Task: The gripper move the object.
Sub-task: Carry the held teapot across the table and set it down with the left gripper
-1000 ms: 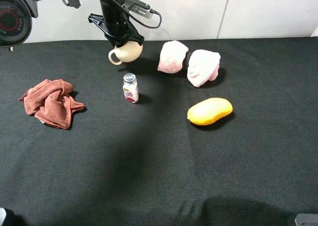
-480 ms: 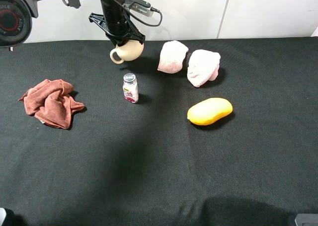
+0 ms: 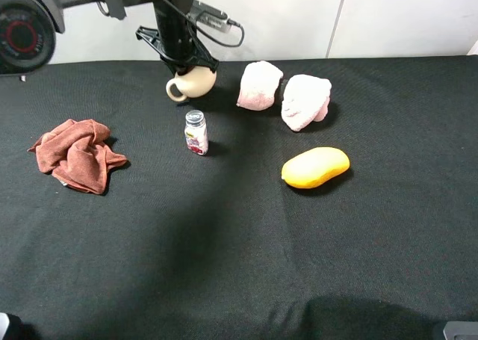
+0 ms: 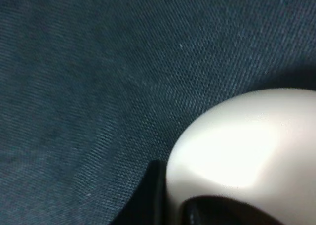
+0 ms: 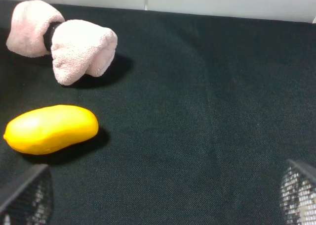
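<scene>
1. Left tool (image 3: 185,62), black jaws under a bulky black arm with trailing cables: is clamping from above on the rim of the small round cream-white ceramic mug (image 3: 194,82). The jaws are standing narrow, pinching the thin wall, probably because the round belly offers no flat face.
2. Mug: is sitting at the far edge of the black cloth-covered desk (image 3: 224,243), loop handle turned towards the left of the high view. The left wrist view is showing its pale belly (image 4: 247,156) very close to the cloth; whether it is touching cannot be told. Judged: carrying step in hand, release not yet made.
3. Small pale-capped bottle with pink label (image 3: 196,133): is standing upright near the mug on its front side, so a low carry forwards would be risking a knock.
4. Pink-white bundled towel (image 3: 259,85): is lying beside the mug, apart from it.
5. Second pink-white towel bundle (image 3: 305,101): is lying just beyond the first.
6. Yellow oval object (image 3: 315,167): is lying further forward, well apart.
7. Rust-red crumpled cloth (image 3: 77,155): is lying well apart on the left side.
8. Right tool (image 5: 160,198): is idling spread wide and holding nothing, seemingly parked clear of the working arm.
</scene>
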Available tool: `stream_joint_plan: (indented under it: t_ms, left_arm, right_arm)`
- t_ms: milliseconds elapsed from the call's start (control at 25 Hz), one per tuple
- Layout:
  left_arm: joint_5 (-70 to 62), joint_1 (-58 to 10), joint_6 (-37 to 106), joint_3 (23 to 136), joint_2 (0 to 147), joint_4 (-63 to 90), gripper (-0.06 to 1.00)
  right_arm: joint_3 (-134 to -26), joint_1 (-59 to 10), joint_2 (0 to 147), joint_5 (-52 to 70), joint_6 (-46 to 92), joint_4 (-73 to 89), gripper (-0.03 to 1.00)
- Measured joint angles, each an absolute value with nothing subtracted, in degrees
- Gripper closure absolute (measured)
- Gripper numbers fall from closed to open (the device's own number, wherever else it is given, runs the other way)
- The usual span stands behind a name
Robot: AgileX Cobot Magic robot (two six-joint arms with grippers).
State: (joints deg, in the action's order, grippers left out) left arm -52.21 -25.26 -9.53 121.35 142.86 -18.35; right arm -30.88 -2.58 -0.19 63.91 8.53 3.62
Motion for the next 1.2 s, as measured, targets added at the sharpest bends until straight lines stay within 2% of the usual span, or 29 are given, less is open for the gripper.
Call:
stream_joint_plan:
  t_ms: [760,920,1200]
  left_arm:
    - [-51.18,-25.49,-9.58,121.66,143.48,-19.00,0.90]
    - [-50.97,-25.49,-9.58,121.66,143.48,-18.86,0.81]
    - [-50.77,-25.49,-9.68,121.66,143.48,-18.79,0.51]
  right_arm:
    - [-30.88,-2.58,-0.19,63.97,8.53,3.62,0.27]
    - [-30.88,-2.58,-0.19,63.97,8.53,3.62,0.27]
    - [-30.88,-2.58,-0.19,63.97,8.53,3.62,0.27]
